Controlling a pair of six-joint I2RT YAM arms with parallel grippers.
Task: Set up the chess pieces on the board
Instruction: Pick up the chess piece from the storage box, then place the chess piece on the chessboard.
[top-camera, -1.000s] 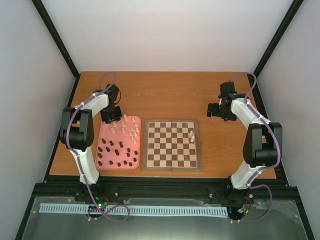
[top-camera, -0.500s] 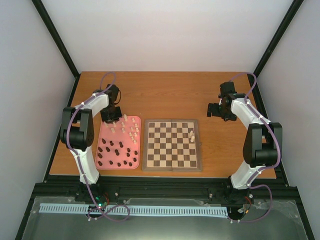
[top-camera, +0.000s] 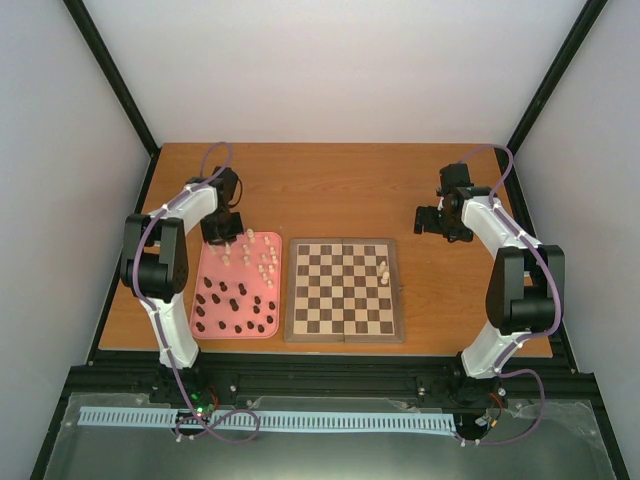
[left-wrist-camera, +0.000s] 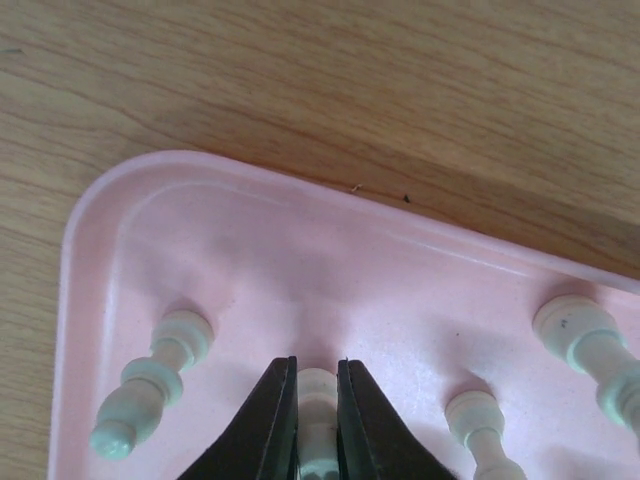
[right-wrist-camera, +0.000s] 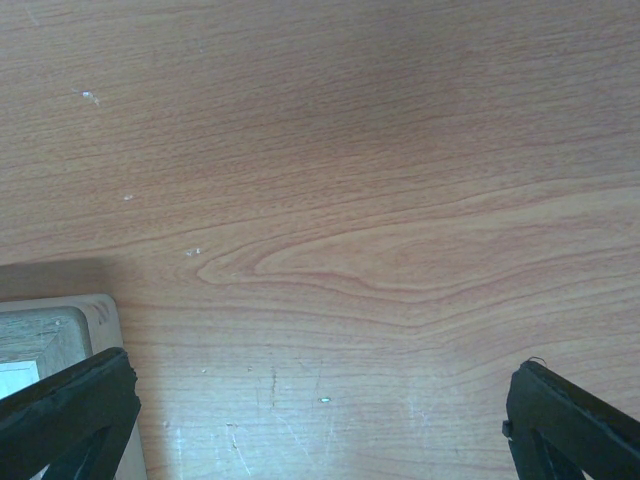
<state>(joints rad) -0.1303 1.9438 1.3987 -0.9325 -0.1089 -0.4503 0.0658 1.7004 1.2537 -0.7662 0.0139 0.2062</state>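
The board (top-camera: 343, 290) lies mid-table with two cream-white pieces (top-camera: 383, 272) near its right edge. A pink tray (top-camera: 238, 286) to its left holds cream-white pieces (top-camera: 264, 262) at the far end and dark pieces (top-camera: 235, 305) nearer me. At the tray's far left corner, my left gripper (top-camera: 224, 236) (left-wrist-camera: 317, 372) is shut on a cream-white piece (left-wrist-camera: 318, 395) that lies on the tray floor. More cream pieces (left-wrist-camera: 150, 380) lie on either side of it. Far to the right, my right gripper (top-camera: 430, 222) (right-wrist-camera: 320, 400) stands open over bare wood with nothing between its fingers.
The tray's rim (left-wrist-camera: 90, 200) curves just beyond the left fingers. A corner of the board (right-wrist-camera: 60, 330) shows at the left of the right wrist view. Black frame posts and white walls close in the table.
The left jaws have come together onto the cream-white piece. Neither arm has visibly shifted in the top view.
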